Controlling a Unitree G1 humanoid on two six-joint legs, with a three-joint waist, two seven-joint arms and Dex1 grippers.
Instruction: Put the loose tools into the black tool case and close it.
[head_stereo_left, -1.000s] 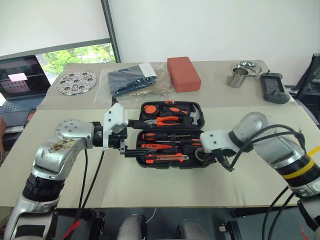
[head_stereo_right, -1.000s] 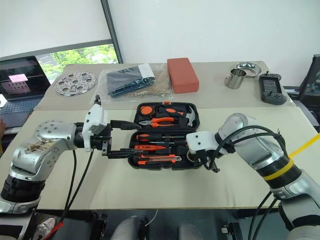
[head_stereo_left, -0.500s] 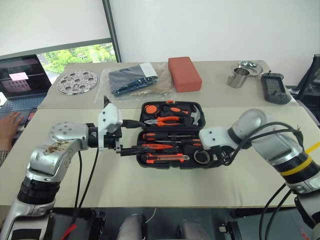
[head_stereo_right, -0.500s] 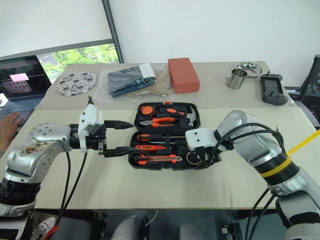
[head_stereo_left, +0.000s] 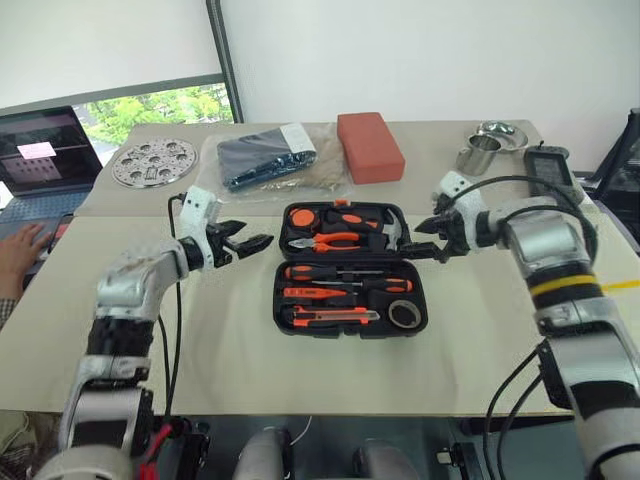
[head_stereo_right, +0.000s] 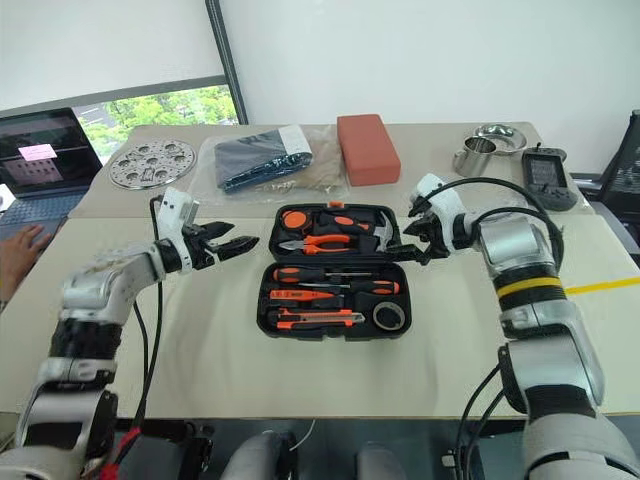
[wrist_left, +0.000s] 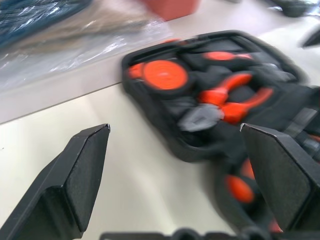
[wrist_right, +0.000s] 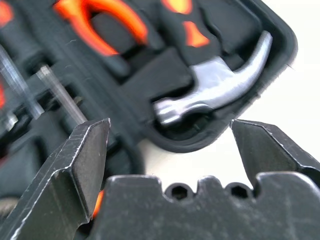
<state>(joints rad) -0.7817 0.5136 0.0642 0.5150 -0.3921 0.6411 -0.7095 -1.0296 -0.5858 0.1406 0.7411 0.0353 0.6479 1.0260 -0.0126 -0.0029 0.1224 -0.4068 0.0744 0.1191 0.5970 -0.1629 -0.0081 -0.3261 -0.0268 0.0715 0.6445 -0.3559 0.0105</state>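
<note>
Tools sit in my open black ribbed plastic tool case (head_stereo_left: 345, 268); my left gripper (head_stereo_left: 247, 240) and right gripper (head_stereo_left: 428, 226), both spread empty, flank its far half, which I judge must fold shut next.

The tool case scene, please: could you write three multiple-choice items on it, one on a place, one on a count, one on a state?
1. Where does the tape roll lie?
A. in the tool case
B. beside the red block
C. in the left gripper

2. How many steel cups stand on the far table?
A. none
B. one
C. three

3. The tool case is:
A. closed
B. open
C. upside down

A: it sits in the case's near right corner.
B: a single cup shows.
B: both halves lie flat, tools showing.
</note>
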